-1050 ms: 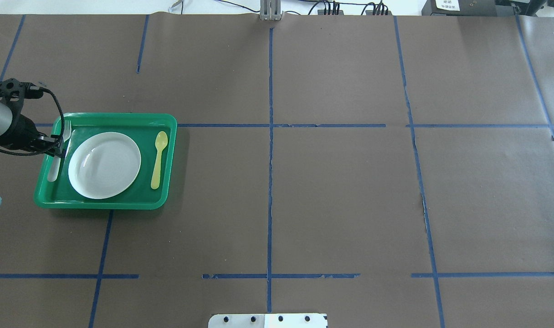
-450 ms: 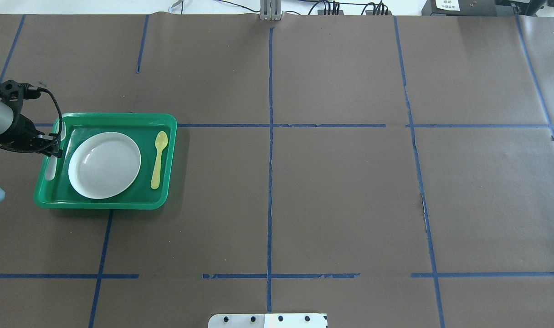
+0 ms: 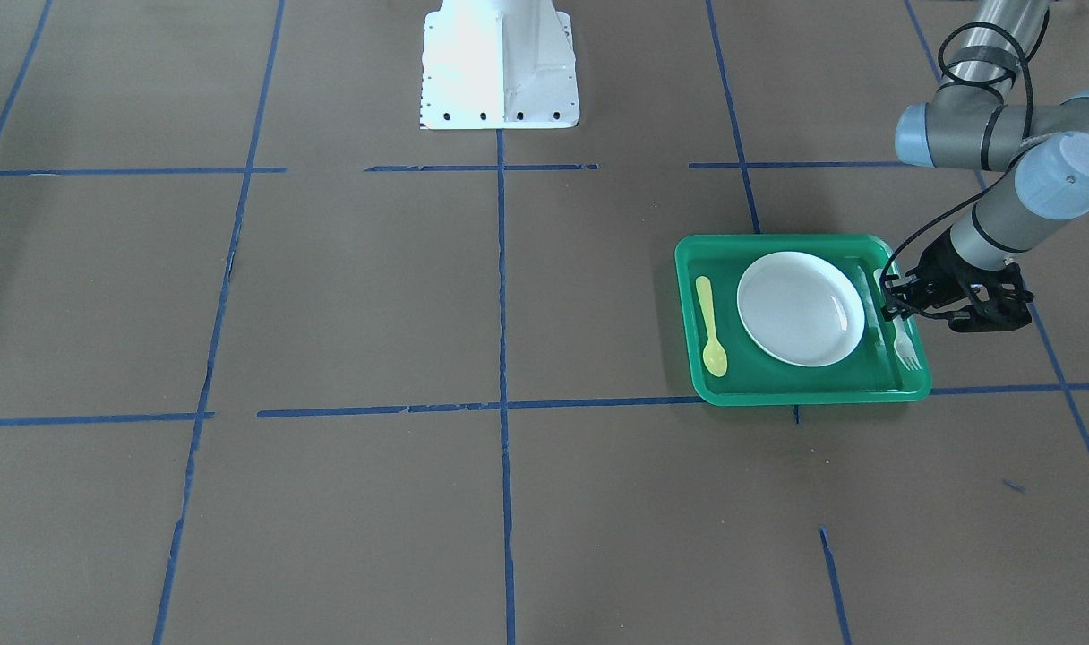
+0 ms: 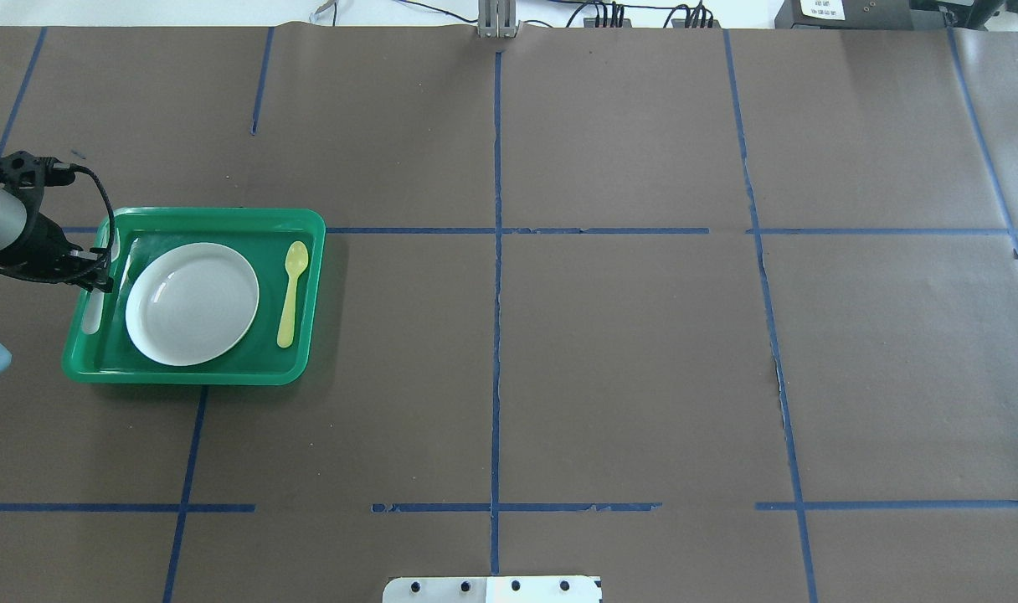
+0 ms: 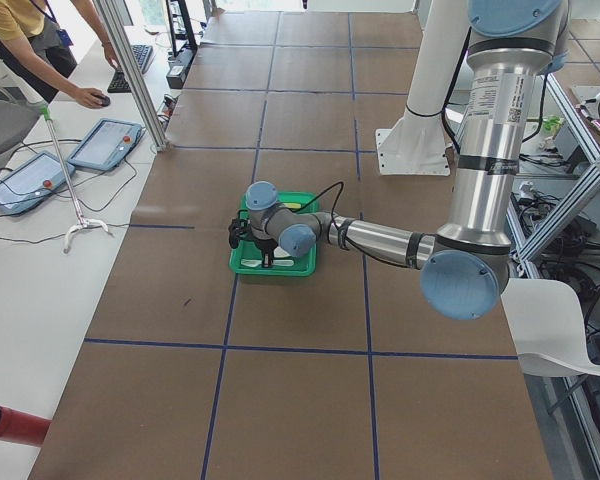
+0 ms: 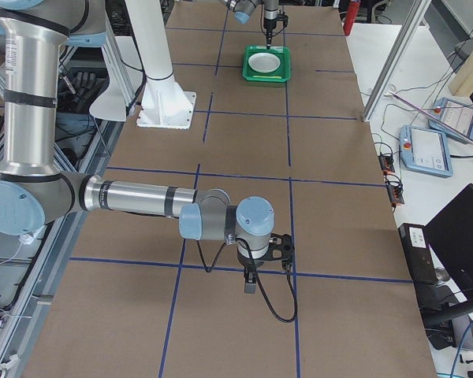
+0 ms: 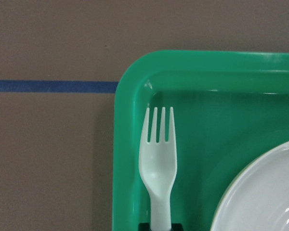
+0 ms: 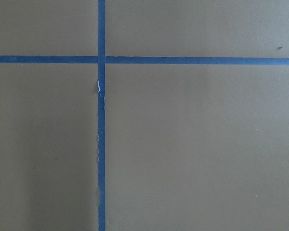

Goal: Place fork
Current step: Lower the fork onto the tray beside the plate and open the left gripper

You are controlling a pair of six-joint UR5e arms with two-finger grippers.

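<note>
The pale plastic fork point(image 7: 158, 159) is inside the green tray point(image 4: 191, 375), along its left wall beside the white plate point(image 4: 191, 303), tines pointing to the far side. My left gripper point(image 4: 105, 280) is over the tray's left rim and shut on the fork's handle; in the left wrist view the dark fingertips point(image 7: 145, 226) pinch the handle at the bottom edge. The front-facing view shows the fork point(image 3: 906, 351) low in the tray; I cannot tell if it touches the floor. My right gripper point(image 6: 250, 283) shows only in the exterior right view, low over bare table; I cannot tell whether it is open or shut.
A yellow spoon point(image 4: 291, 289) lies in the tray right of the plate. The robot's white base point(image 3: 498, 67) stands at the table's near middle. Blue tape lines cross the brown table cover. An operator point(image 5: 20, 35) stands at a side desk.
My left gripper has moved a little down with the fork, at the tray's left wall.
</note>
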